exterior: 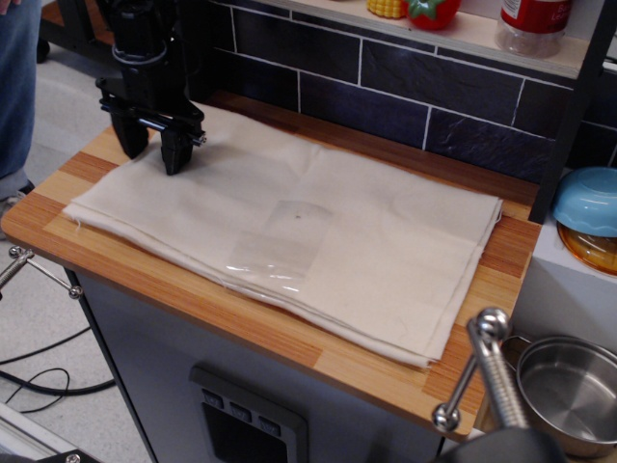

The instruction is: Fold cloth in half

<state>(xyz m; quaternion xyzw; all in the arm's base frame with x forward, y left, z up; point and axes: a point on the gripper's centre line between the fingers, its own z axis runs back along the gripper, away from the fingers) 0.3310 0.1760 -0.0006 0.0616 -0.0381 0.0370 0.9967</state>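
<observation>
Cloth (318, 241) flat on desk (289, 333), hand (151, 152) spread at far-left edge; pinch all layers b4 lifting, drag straight across.

Toy kitchen; tiled backsplash (386, 82); steel pot (569, 391)
</observation>
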